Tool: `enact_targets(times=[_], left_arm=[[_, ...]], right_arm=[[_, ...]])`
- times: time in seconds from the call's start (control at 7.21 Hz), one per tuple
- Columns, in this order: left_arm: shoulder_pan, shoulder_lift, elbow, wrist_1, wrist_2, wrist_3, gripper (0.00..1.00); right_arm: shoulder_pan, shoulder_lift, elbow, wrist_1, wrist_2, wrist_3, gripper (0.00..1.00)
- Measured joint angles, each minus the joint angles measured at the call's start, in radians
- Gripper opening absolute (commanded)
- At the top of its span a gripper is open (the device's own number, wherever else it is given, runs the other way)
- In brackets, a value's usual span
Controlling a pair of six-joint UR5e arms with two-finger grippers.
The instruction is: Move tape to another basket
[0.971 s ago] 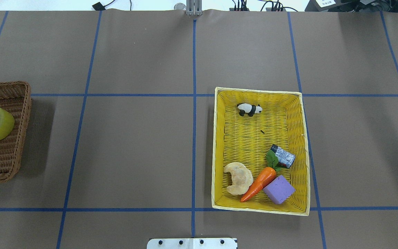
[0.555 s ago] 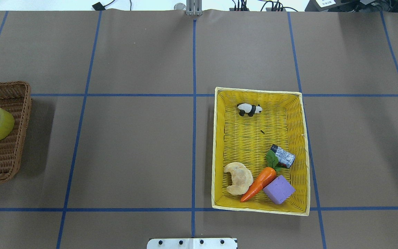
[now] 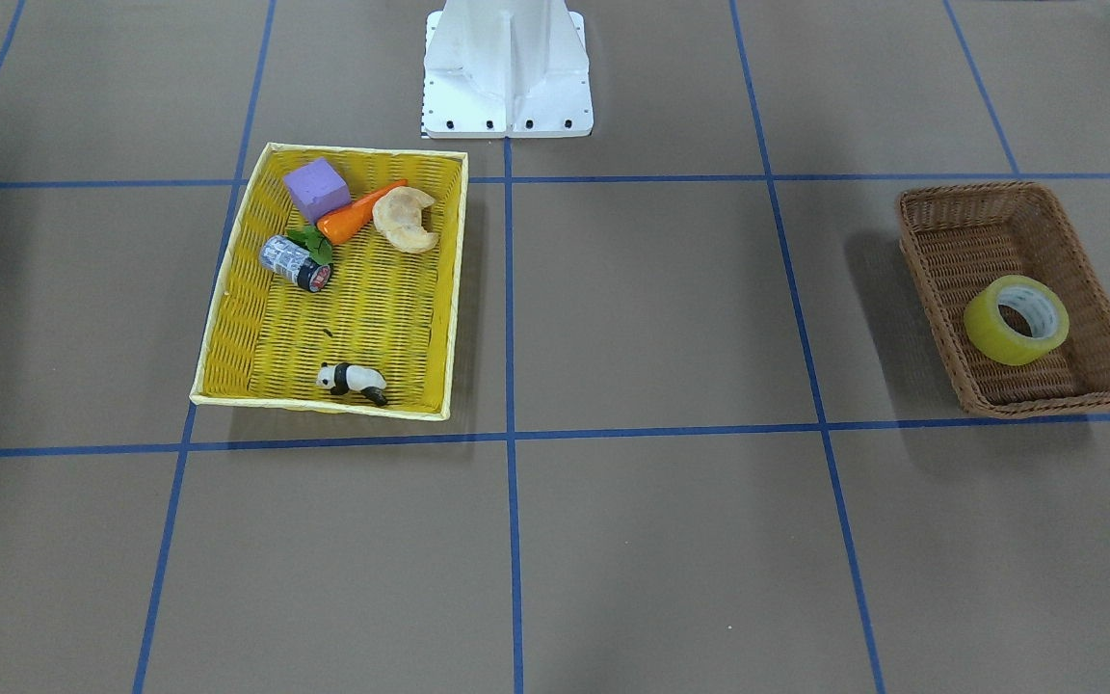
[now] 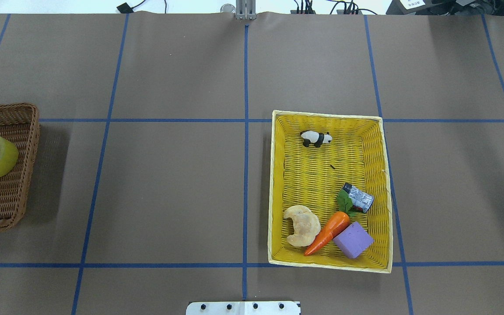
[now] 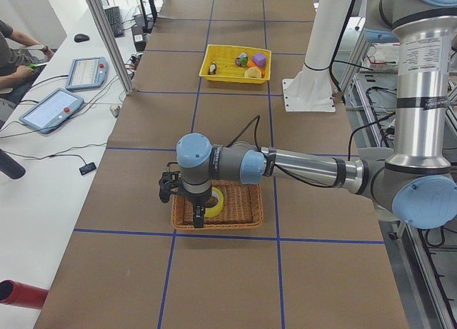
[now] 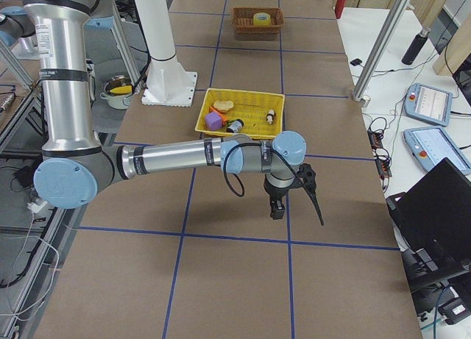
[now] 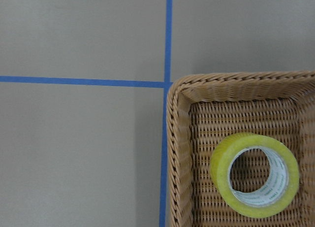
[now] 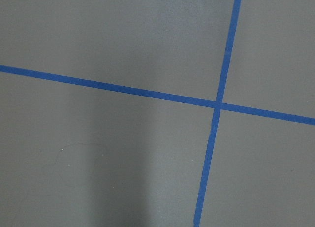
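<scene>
The tape (image 3: 984,328), a yellowish roll with a pale core, lies tilted in the dark brown wicker basket (image 3: 960,231). It also shows in the overhead view (image 4: 8,159), inside the basket (image 4: 24,175) at the left edge, and in the left wrist view (image 7: 219,170) near the basket's corner (image 7: 179,148). In the exterior left view, my left gripper (image 5: 182,204) hangs over the basket (image 5: 243,208) beside the tape (image 5: 216,204). In the exterior right view, my right gripper (image 6: 271,199) hovers over bare table. I cannot tell whether either is open.
The yellow woven tray-basket (image 4: 379,175) on my right side holds a toy panda (image 4: 316,138), a small silver-blue cylinder (image 4: 359,197), a carrot (image 4: 328,232), a purple block (image 4: 353,239) and a croissant (image 4: 302,225). Blue tape lines grid the brown table. The robot base (image 3: 507,67) stands at the table's edge.
</scene>
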Motion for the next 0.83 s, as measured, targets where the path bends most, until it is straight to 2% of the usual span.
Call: enact_targets(times=[0.56, 0.83], left_arm=[[0.001, -0.006, 0.007, -0.003, -0.04, -0.002, 0.98], [0.002, -0.009, 0.007, -0.004, -0.067, 0.0, 0.98]], right_arm=[[0.0, -0.006, -0.009, 0.0, -0.001, -0.005, 1.0], [0.001, -0.008, -0.006, 0.0, -0.028, -0.01, 1.0]])
